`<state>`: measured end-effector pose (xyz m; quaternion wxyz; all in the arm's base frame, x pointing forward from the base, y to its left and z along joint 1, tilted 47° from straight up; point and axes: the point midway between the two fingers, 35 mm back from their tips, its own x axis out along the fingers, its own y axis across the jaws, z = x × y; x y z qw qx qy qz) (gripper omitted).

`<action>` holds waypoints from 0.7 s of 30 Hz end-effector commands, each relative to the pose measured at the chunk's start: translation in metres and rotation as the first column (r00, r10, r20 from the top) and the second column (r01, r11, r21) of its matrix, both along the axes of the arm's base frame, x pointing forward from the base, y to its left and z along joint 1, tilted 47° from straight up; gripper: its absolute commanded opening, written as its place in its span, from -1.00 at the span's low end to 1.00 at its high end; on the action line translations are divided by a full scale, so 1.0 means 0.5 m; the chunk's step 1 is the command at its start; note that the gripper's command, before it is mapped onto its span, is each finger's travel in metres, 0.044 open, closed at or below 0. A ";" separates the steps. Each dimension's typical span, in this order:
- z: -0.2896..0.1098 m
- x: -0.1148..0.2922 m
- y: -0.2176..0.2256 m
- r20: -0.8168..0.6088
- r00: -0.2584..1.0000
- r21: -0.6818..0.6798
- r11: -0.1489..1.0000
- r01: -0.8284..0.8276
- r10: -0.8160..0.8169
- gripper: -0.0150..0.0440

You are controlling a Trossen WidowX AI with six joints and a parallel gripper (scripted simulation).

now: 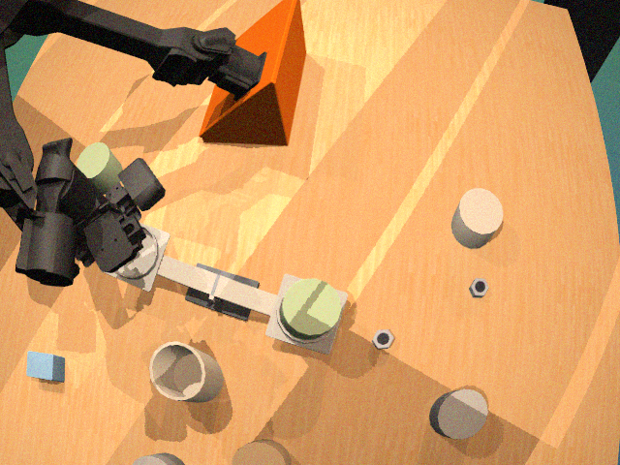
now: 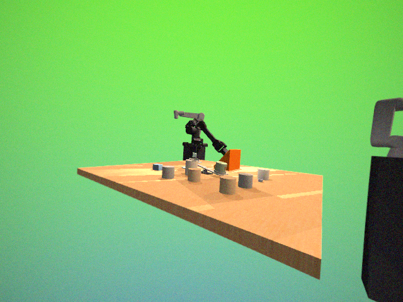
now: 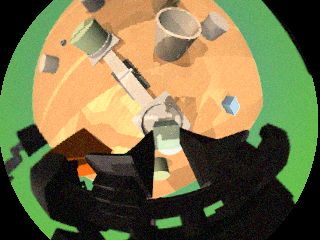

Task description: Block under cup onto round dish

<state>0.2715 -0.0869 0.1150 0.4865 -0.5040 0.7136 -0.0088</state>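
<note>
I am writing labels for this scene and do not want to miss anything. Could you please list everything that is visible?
Table: one, light wood, under everything.
Balance: one, pale beam on a dark pivot, centre-left.
Cups: two, pale green; one on the balance's far pad, one off the balance beside the arm.
Block: one, pale, on the near pad.
Open container: one, beige, below the balance.
Solid cylinders: four, beige-grey.
Hex nuts: two, dark.
Cube: one, blue, lower left.
Wedge: one, orange, top.
Second arm: one, dark, at the wedge.
Gripper: one, black, shut on the block.
</note>
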 end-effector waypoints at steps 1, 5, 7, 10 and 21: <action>0.026 0.004 0.034 0.002 1.000 0.006 1.000 -0.001 0.001 -0.49; 0.058 0.002 0.066 0.001 1.000 0.004 1.000 0.000 0.000 -0.49; 0.074 0.000 0.082 0.000 1.000 0.002 1.000 0.000 0.000 -0.49; 0.087 -0.003 0.094 0.000 1.000 0.000 1.000 0.000 0.000 -0.49; 0.086 -0.014 0.025 -0.001 1.000 0.028 1.000 0.002 -0.002 -0.49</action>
